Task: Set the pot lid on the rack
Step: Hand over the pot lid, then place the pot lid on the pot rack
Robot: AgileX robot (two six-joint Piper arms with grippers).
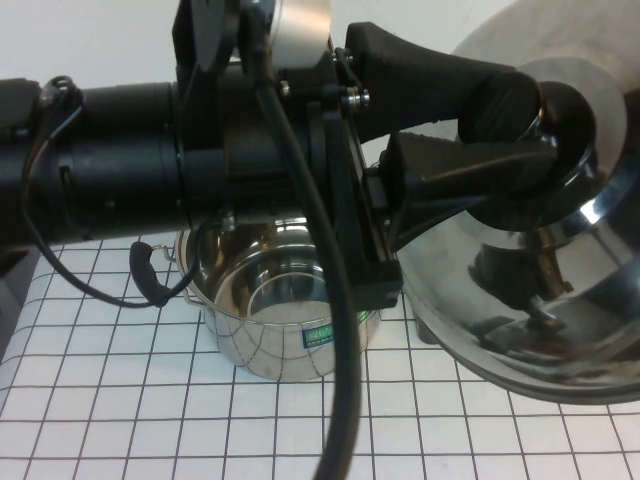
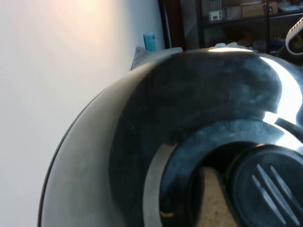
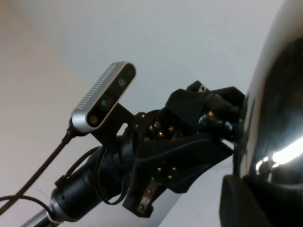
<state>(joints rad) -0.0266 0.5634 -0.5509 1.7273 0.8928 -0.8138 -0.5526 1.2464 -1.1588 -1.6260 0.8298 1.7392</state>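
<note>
The pot lid [image 1: 540, 300] is a shiny steel dome with a black knob [image 1: 565, 125]. It hangs tilted on edge in the air at the right, above the table. My left gripper [image 1: 525, 130] reaches in from the left and is shut on the knob, one finger on each side. The left wrist view shows the dome [image 2: 189, 94] and the ridged knob [image 2: 270, 189] close up. My right gripper [image 3: 255, 198] is out of the high view. It sits close against the lid [image 3: 279, 109], with the left gripper [image 3: 227, 118] across from it. The rack is mostly hidden behind the lid.
A deep steel pot [image 1: 290, 330] with black handles stands open on a white checked mat [image 1: 100, 400], under the left arm. The left arm's cable [image 1: 340, 380] hangs down in front of the pot. A pale wall is behind.
</note>
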